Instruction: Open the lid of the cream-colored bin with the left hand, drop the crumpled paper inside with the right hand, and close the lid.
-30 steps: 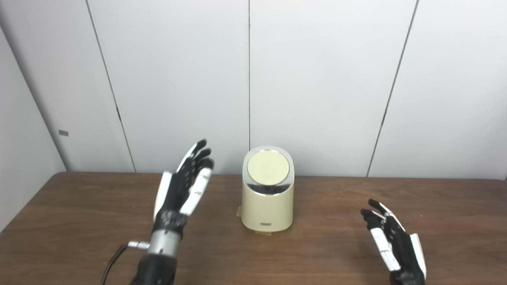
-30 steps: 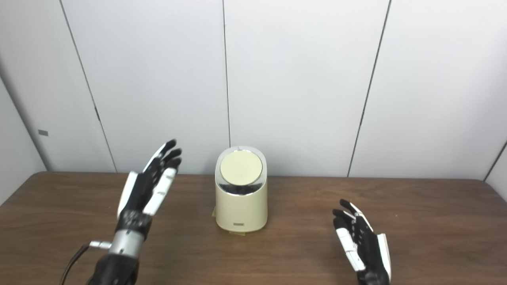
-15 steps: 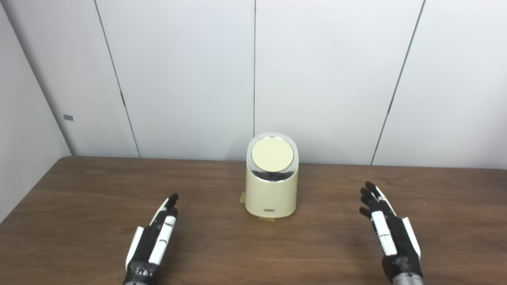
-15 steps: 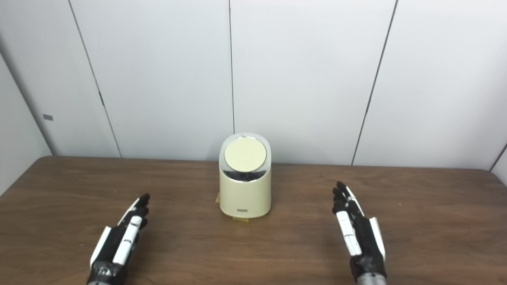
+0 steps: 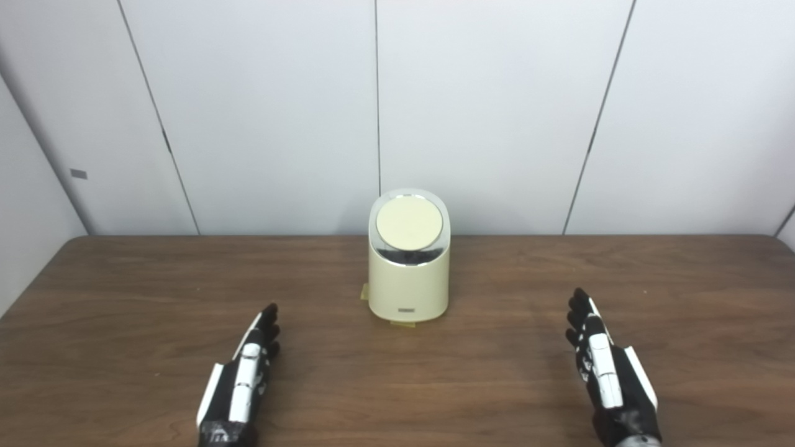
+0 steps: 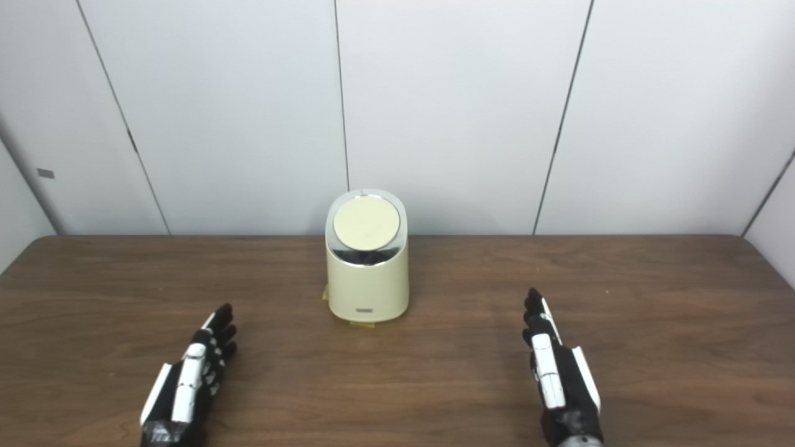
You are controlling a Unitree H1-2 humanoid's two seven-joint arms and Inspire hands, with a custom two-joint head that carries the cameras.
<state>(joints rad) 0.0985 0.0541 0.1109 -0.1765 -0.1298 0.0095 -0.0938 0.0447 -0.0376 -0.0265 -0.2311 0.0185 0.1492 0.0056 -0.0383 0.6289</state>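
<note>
Left hand (image 5: 239,379) now lowered, well clear of closed bin (image 5: 408,273).

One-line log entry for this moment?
bin: lid shut | paper: not visible | left hand: open, empty | right hand: open, empty

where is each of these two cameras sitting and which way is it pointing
Left eye view: on the robot's head, looking forward and down at the cream bin on the brown table; the open left hand and right hand show near the bottom edge.
Right eye view: same head, set slightly to the right, same direction; the bin sits further left in the picture.
Shared: bin with lid shut, both hands, table, white wall panels.
</note>
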